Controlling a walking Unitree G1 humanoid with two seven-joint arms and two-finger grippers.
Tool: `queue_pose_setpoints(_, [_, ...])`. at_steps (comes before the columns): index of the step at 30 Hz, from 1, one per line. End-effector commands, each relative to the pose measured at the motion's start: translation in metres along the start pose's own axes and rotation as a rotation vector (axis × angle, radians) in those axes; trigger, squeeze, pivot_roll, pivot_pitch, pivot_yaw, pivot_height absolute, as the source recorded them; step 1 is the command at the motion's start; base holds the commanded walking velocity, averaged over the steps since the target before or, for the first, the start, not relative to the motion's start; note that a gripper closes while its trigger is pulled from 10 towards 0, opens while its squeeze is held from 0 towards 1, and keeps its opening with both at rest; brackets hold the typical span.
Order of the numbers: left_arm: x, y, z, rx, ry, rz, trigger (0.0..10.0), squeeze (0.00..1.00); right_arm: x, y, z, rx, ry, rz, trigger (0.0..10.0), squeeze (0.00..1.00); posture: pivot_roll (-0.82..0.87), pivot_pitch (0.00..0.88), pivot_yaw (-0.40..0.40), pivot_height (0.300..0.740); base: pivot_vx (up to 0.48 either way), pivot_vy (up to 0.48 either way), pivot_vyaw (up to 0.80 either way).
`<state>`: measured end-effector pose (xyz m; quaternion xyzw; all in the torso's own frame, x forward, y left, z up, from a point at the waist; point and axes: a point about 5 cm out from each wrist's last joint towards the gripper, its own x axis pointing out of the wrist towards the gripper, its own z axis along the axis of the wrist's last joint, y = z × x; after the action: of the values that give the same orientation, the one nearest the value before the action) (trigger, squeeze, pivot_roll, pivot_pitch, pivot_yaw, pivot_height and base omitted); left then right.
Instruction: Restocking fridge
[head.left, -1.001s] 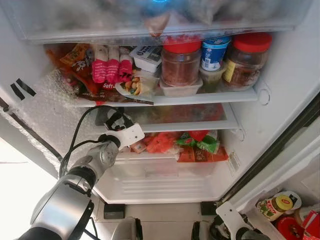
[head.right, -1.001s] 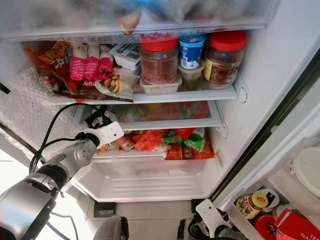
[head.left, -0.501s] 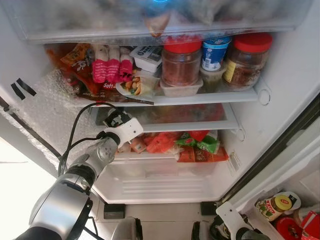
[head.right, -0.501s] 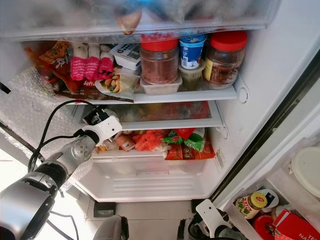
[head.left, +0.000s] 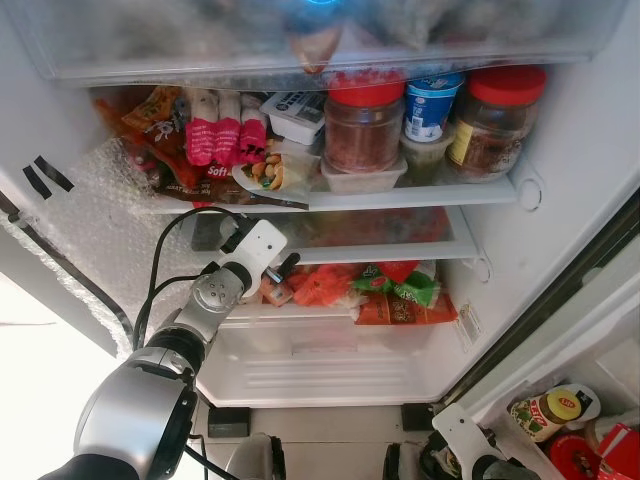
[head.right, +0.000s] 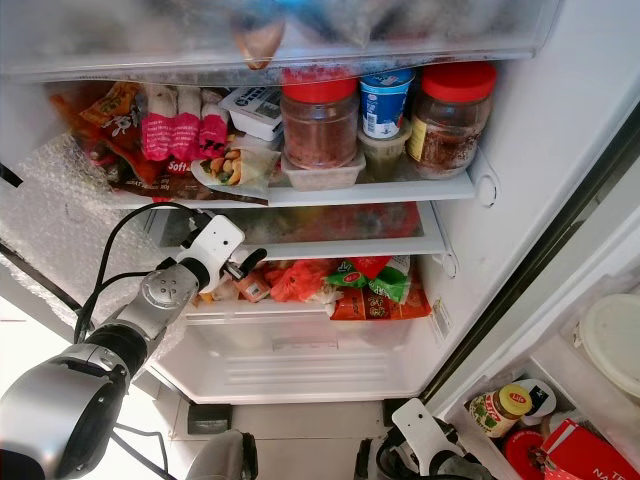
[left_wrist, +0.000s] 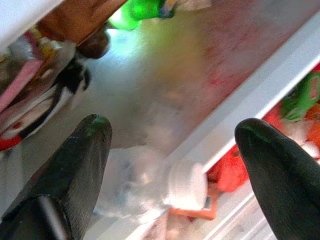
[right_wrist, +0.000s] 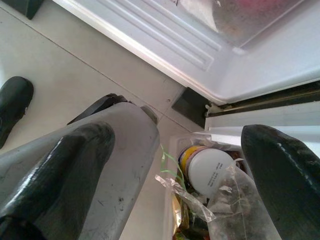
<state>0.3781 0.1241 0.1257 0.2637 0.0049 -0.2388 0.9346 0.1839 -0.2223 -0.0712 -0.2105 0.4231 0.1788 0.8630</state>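
Nearest the camera, at the bottom edge of the head views, the right gripper (right_wrist: 175, 165) hangs low over the pale tiled floor (right_wrist: 60, 75), its two black fingers spread wide with nothing between them; its wrist view looks past a grey robot leg (right_wrist: 115, 150) to a white-lidded jar in crinkled clear plastic (right_wrist: 210, 172), partly cut off and hard to read. In the open door's bin sits a yellow-labelled jar with a yellow lid (head.left: 545, 410).

Further in, the silver left arm (head.left: 150, 400) reaches into the white fridge (head.left: 560, 200), and the left gripper (left_wrist: 170, 135) is at the front edge of the thin middle glass shelf (head.left: 400, 245), fingers wide apart and empty. What lies on that shelf is a clear plastic bottle with a white cap. Below it, the clear crisper drawer (head.left: 330, 340) holds red and green packets (head.left: 390, 290).

On the upper shelf stand two red-lidded glass jars (head.left: 362, 125), a blue-and-white yoghurt tub (head.left: 430, 100) and pink-wrapped packets (head.left: 225, 135). The topmost compartment is fogged beyond telling.
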Motion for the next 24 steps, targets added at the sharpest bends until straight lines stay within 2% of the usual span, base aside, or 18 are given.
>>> queue_pose_setpoints(1, [0.001,0.001,0.011,0.010,-0.071,-0.047,10.0,0.00,-0.012,0.023,-0.050,0.013,0.209,0.055,10.0,0.00,-0.05,0.111,0.050,0.628,0.000,0.000,0.00])
queue_pose_setpoints(3, [0.000,-0.004,0.015,0.056,-0.122,-0.098,10.0,0.00,-0.012,0.023,-0.050,0.010,0.211,0.056,10.0,0.00,-0.05,0.110,0.051,0.628,0.000,0.000,0.00])
queue_pose_setpoints(7, [-0.003,-0.009,0.016,0.130,-0.153,-0.137,10.0,0.00,-0.012,0.023,-0.050,0.015,0.209,0.056,10.0,0.00,-0.05,0.111,0.054,0.628,0.000,0.000,0.00])
queue_pose_setpoints(8, [-0.005,-0.010,0.016,0.131,-0.167,-0.152,10.0,0.00,-0.012,0.023,-0.050,0.017,0.208,0.056,10.0,0.00,-0.05,0.111,0.055,0.628,0.000,0.000,0.00])
queue_pose_setpoints(10, [-0.011,-0.011,0.014,0.062,-0.190,-0.209,10.0,0.00,-0.012,0.023,-0.050,0.020,0.207,0.056,10.0,0.00,-0.05,0.112,0.055,0.628,0.000,0.000,0.00])
queue_pose_setpoints(11, [-0.015,-0.013,0.006,0.024,-0.157,-0.264,10.0,0.00,-0.012,0.023,-0.050,0.017,0.207,0.058,10.0,0.00,-0.04,0.112,0.054,0.628,0.000,0.000,0.00])
queue_pose_setpoints(12, [-0.015,-0.013,0.006,0.024,-0.157,-0.264,10.0,0.00,-0.012,0.023,-0.050,0.017,0.207,0.058,10.0,0.00,-0.04,0.112,0.054,0.628,0.000,0.000,0.00])
queue_pose_setpoints(13, [-0.022,-0.016,-0.005,-0.002,-0.110,-0.332,10.0,0.00,-0.012,0.024,-0.049,0.013,0.207,0.060,10.0,0.00,-0.04,0.112,0.055,0.628,0.000,0.000,0.00])
queue_pose_setpoints(14, [-0.022,-0.016,-0.005,-0.002,-0.110,-0.332,10.0,0.00,-0.012,0.024,-0.049,0.013,0.207,0.060,10.0,0.00,-0.04,0.112,0.055,0.628,0.000,0.000,0.00])
queue_pose_setpoints(15, [-0.031,-0.017,-0.016,-0.014,-0.073,-0.379,10.0,0.00,-0.012,0.024,-0.049,0.014,0.207,0.060,10.0,0.00,-0.04,0.111,0.058,0.628,0.000,0.000,0.00])
queue_pose_setpoints(17, [-0.034,-0.017,-0.020,-0.016,-0.062,-0.392,10.0,0.00,-0.012,0.024,-0.049,0.014,0.207,0.061,10.0,0.00,-0.04,0.111,0.058,0.628,0.000,0.000,0.00])
queue_pose_setpoints(18, [-0.039,-0.016,-0.028,-0.026,-0.030,-0.384,10.0,0.00,-0.011,0.024,-0.049,0.012,0.207,0.060,10.0,0.00,-0.03,0.113,0.060,0.628,0.000,0.000,0.00])
queue_pose_setpoints(24, [-0.049,-0.016,-0.037,-0.036,0.032,-0.417,10.0,0.00,-0.011,0.024,-0.049,0.010,0.207,0.059,10.0,0.00,-0.03,0.111,0.058,0.628,0.000,0.000,0.00])
